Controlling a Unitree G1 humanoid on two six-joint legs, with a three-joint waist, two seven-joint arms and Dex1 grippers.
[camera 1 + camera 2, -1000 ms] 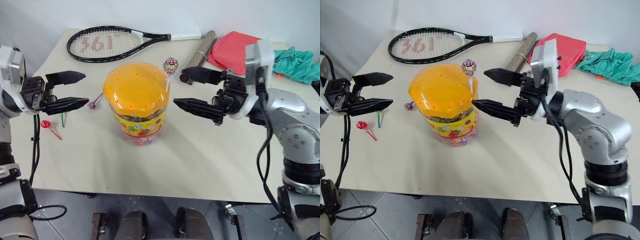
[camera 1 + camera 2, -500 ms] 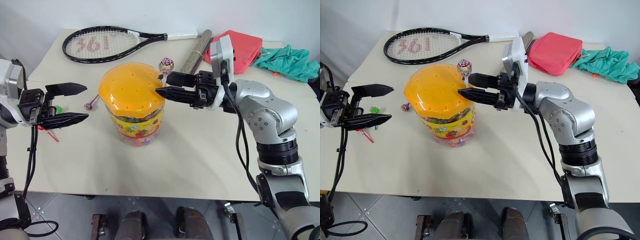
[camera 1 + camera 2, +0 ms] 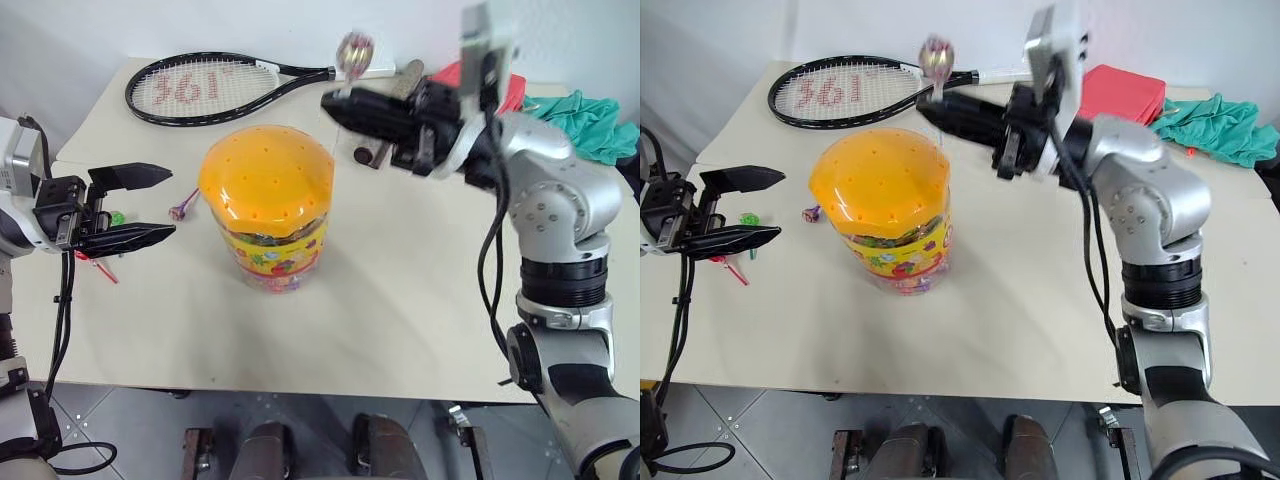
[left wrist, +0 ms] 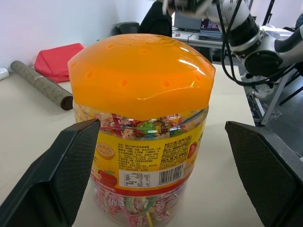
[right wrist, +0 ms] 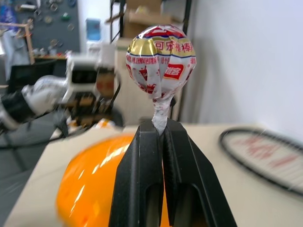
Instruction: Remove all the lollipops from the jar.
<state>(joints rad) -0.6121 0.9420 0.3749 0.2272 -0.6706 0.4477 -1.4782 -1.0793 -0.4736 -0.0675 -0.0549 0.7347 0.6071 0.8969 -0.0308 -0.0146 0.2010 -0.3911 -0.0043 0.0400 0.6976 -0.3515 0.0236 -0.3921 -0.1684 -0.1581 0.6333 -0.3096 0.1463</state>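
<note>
Worktop (image 3: 400, 300) is pale beige, before a white wall. Jar (image 3: 268, 205) stands in its middle. Right gripper (image 5: 162, 130), jaws closed on the maroon-patterned lollipop (image 5: 161, 59), is above the jar. Left gripper (image 3: 150, 205) hangs beside the jar, jaws open.

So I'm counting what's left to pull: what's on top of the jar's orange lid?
Nothing stands on the orange lid of the jar, just its small holes. The maroon-patterned lollipop is held above it in the right gripper. The lid's far side is in view.
</note>
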